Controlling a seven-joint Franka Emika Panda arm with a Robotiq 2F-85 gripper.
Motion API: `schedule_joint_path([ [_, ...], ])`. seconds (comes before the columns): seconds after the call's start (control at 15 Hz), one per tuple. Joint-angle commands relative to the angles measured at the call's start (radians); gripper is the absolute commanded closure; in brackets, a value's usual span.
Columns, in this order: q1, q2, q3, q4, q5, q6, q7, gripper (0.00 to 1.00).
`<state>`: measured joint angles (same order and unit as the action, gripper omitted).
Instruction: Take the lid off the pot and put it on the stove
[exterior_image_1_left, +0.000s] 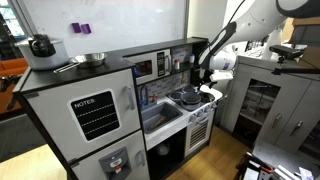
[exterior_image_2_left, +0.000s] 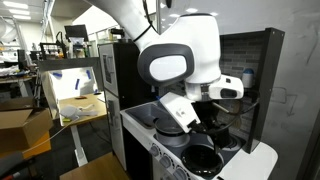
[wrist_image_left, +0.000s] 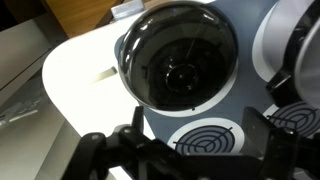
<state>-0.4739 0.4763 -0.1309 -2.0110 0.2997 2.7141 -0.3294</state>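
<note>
In the wrist view the pot (wrist_image_left: 135, 80) stands on a front burner of the stove (wrist_image_left: 240, 95). The round shiny lid (wrist_image_left: 180, 50) lies beside it on the stove, with a knob at its middle. My gripper (wrist_image_left: 205, 140) is open and empty. Its two dark fingers straddle a bare burner (wrist_image_left: 205, 135) just behind the lid and touch nothing. In both exterior views the gripper (exterior_image_1_left: 207, 80) (exterior_image_2_left: 213, 122) hangs low over the cooktop (exterior_image_1_left: 190, 100). The pot shows only dimly below the gripper in an exterior view (exterior_image_2_left: 203, 158).
The pot's round silvery rim (wrist_image_left: 295, 40) lies to the right of the lid. A sink basin (exterior_image_1_left: 158, 115) is beside the stove. A steel bowl with a handle (exterior_image_1_left: 92, 59) and a silver pot with a dark lid (exterior_image_1_left: 40, 45) stand on the toy fridge top. The kitchen's back wall stands behind the burners.
</note>
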Motion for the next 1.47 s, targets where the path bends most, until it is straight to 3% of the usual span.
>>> schedule_joint_path([
  [0.0,0.015,-0.080,-0.001,-0.073,-0.031,0.007,0.016,0.00],
  [0.8,0.106,-0.249,-0.017,-0.271,-0.060,-0.163,0.024,0.00],
  [1.4,0.204,-0.439,-0.037,-0.261,-0.204,-0.402,0.122,0.00],
])
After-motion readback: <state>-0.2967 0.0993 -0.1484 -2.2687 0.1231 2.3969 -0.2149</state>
